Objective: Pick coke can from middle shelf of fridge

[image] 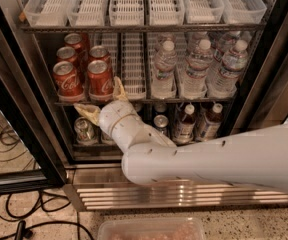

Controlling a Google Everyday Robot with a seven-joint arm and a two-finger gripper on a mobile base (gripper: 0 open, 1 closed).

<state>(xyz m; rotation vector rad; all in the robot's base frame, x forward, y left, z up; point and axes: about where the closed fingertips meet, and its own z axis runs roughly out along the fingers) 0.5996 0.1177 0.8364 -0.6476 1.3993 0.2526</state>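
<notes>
Several red coke cans stand in two lanes at the left of the fridge's middle shelf [194, 101]. The front pair are the left coke can [67, 79] and the right coke can [100, 78]. My gripper [102, 100] is open and empty at the shelf's front rail, just below the right front can. One fingertip [86, 112] points left under the rail and the other [119, 88] points up beside that can. The white arm hides part of the lower shelf. The fridge [184, 191] shows its ribbed steel base panel below.
Water bottles [198, 66] fill the right of the middle shelf, next to an empty white lane tray [133, 64]. Below are a green-and-silver can [85, 130] and dark bottles [184, 124]. Empty trays [129, 4] sit above. The black door frame [14, 109] and floor cables [14, 219] are at left.
</notes>
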